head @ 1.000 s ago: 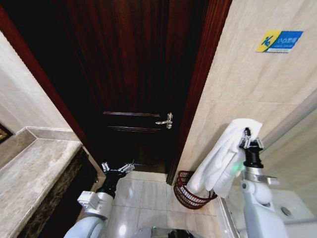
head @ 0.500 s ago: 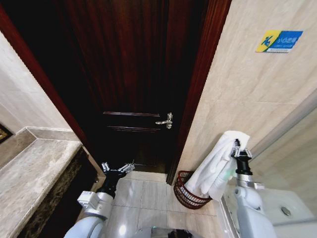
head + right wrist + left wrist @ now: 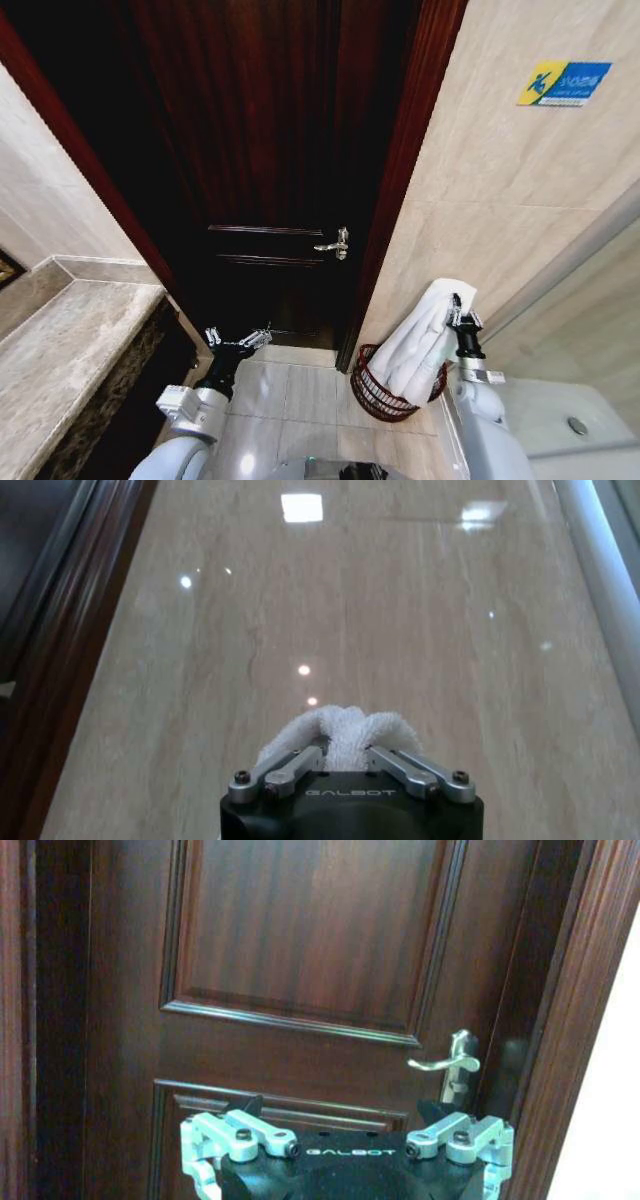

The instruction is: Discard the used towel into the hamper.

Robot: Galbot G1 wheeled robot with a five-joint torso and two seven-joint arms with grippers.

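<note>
— Where was the towel (image 3: 422,343) at that moment?
— Pinched at its top fold by the right gripper (image 3: 459,316), whose fingers were clamped together on the white cloth. In the right wrist view the towel (image 3: 342,733) bulged out between the closed fingers, with the beige tiled wall (image 3: 380,615) ahead of it.
— And the rest of the cloth?
— It hung down from the gripper in long folds, and its lower end reached inside the hamper (image 3: 375,395).
— Where did the hamper stand?
— On the tiled floor (image 3: 290,400), in the corner between the dark wooden door frame (image 3: 400,180) and the beige wall, just in front of the right arm. It was a round dark reddish-brown basket of open slats.
— What about the other arm?
— The left gripper (image 3: 238,340) was parked low on the robot's left, near the stone counter (image 3: 70,350), its fingers spread apart and holding nothing. It faced the door (image 3: 300,952), with the silver handle (image 3: 445,1063) beyond it
</note>
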